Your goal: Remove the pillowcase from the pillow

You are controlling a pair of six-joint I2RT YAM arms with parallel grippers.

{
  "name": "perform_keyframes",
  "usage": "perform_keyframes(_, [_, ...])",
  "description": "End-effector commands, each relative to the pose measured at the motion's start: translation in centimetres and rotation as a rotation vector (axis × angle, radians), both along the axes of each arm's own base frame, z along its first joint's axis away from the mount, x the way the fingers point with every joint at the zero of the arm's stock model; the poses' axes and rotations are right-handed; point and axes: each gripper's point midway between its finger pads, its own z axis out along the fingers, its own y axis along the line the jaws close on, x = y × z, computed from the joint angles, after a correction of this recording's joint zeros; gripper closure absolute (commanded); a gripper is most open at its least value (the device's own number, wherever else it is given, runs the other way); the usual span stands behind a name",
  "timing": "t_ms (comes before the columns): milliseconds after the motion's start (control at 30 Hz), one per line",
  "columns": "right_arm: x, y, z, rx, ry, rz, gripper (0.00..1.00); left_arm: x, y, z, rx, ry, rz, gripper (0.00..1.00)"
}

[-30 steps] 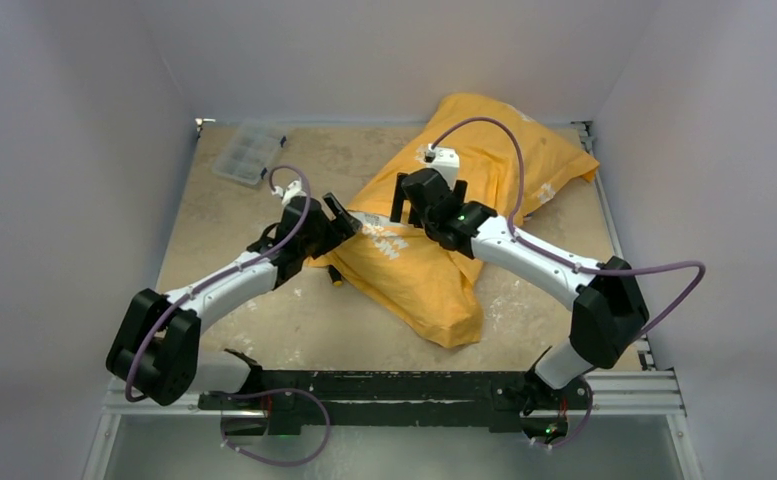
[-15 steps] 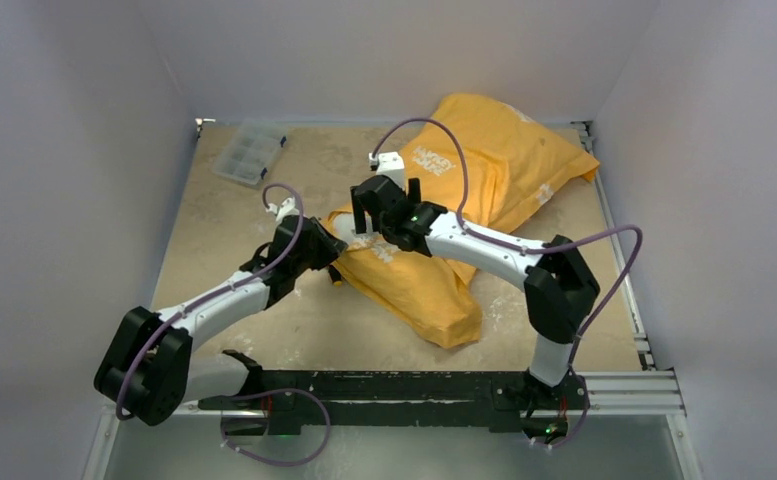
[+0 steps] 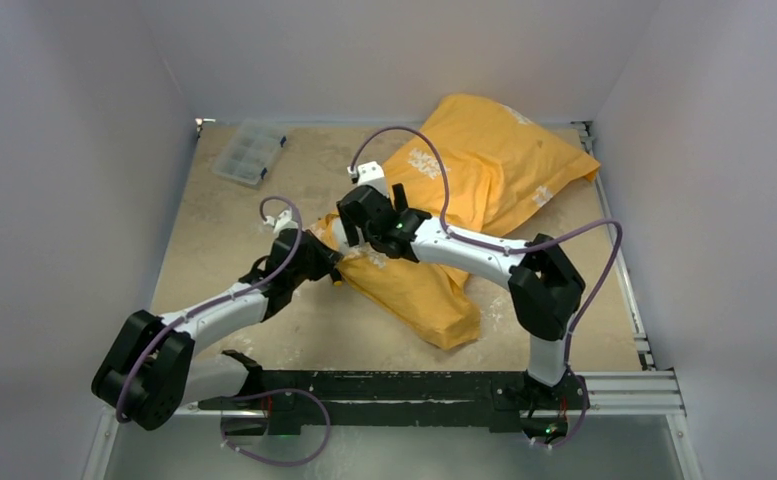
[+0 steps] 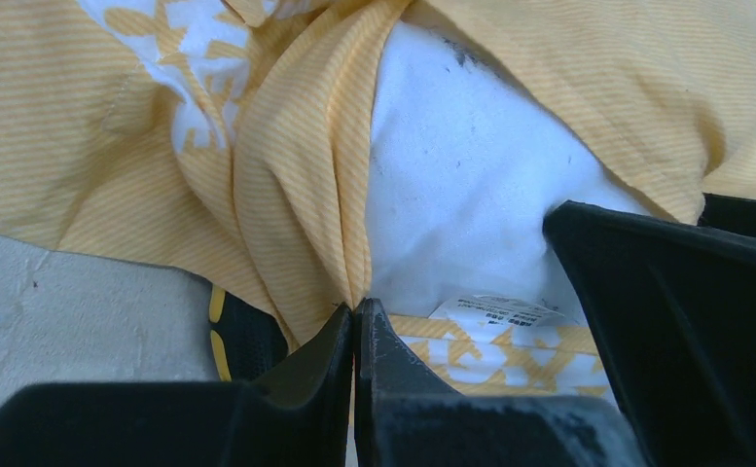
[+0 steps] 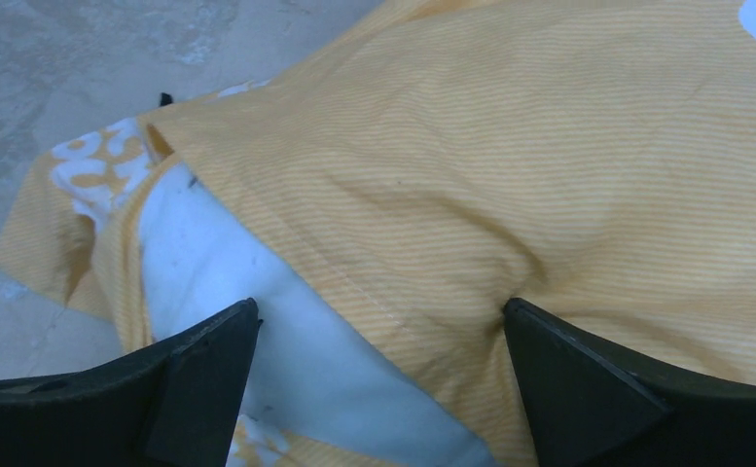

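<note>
The left tool (image 4: pixel 356 313) is clenching a thin pleat of the pillowcase (image 4: pixel 296 185) at its open hem, fingers pressed flat together with only a sliver of cloth between them. The right tool (image 5: pixel 378 326) is hanging just beside it, spread wide and gripping nothing. One of its fingers is sitting over the bared white pillow (image 5: pixel 208 272) and the other over orange-yellow cloth.

In the top view the pillowcase (image 3: pixel 494 170) is lying slantwise across the desk (image 3: pixel 224 230), from the middle toward the far right corner. The pillow is filling almost all of it, with only a white corner and a small label (image 4: pixel 495 309) showing at the mouth, where both tools are working.

Several things are looking risky from here:
- **Slipping pinch:** the left pinch is taking very little fabric, so a firm pull is likely to slide the hem free.
- **Wrong grab:** the right tool is straddling the hem edge, so closing here could be catching cloth and stuffing together. That would lock case to pillow rather than parting them.
- **Nothing holding the pillow:** if the right tool bites cloth alone, a pull is likely to drag the whole bundle along the desk.
- **Crowding:** the two tools are nearly touching, so a small sideways move could be knocking one against the other.
- **Possible snag:** a dark, yellow-marked object (image 4: pixel 233 336) is lying under the hem and may catch the fabric; I cannot tell what it is.
</note>
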Motion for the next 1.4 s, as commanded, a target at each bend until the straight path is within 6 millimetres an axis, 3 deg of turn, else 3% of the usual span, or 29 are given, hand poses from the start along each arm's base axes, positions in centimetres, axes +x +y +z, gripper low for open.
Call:
perform_keyframes(0, [-1.2,2.8,1.2,0.008,-0.008,0.061,0.01,-1.0,0.7,-1.0,0.006,0.014,0.012,1.00])
perform_keyframes(100, [-1.3,2.3,-1.2,-0.048,0.017,0.040,0.01,-1.2,0.7,-1.0,0.000,0.009,0.013,1.00])
perform_keyframes(233, [-1.8,0.3,-6.6,-0.157,0.080,-0.015,0.01,-1.4,1.0,-1.2,0.001,0.009,0.016,1.00])
perform_keyframes(367, [-1.3,-0.9,-9.0,-0.176,0.099,-0.067,0.01,-2.0,1.1,-1.7,-0.004,0.015,0.017,1.00])
perform_keyframes(433, [-0.5,-1.7,-9.0,-0.159,0.103,-0.115,0.10,-2.3,1.2,-2.1,-0.008,0.020,0.015,1.00])
perform_keyframes(467, [0.0,-2.1,-8.7,-0.150,0.099,-0.143,0.22,-2.5,1.2,-2.3,-0.013,0.023,0.014,1.00])
perform_keyframes(600, [1.8,-2.4,-5.9,-0.072,0.071,-0.207,0.66,-3.1,1.4,-3.0,-0.016,0.037,0.015,1.00])
perform_keyframes(667, [2.6,-2.4,-3.9,-0.017,0.051,-0.227,0.83,-3.3,1.5,-3.3,-0.015,0.041,0.012,1.00])
perform_keyframes(733, [3.3,-2.8,-2.0,0.032,0.032,-0.256,0.93,-3.5,1.5,-3.6,-0.015,0.047,0.008,1.00])
perform_keyframes(967, [4.1,-2.9,5.8,0.226,-0.052,-0.239,1.00,-3.8,1.7,-4.1,-0.011,0.058,0.011,1.00])
perform_keyframes(1100, [4.0,-3.6,12.0,0.373,-0.137,-0.185,1.00,-3.7,1.8,-3.9,-0.007,0.052,0.018,1.00])
perform_keyframes(1200, [3.4,-5.2,16.6,0.472,-0.219,-0.138,1.00,-3.5,1.9,-3.4,-0.002,0.038,0.023,1.00])
perform_keyframes(1367, [2.9,-9.0,18.9,0.525,-0.278,-0.134,1.00,-2.9,2.5,-2.2,0.023,0.009,0.045,1.00])
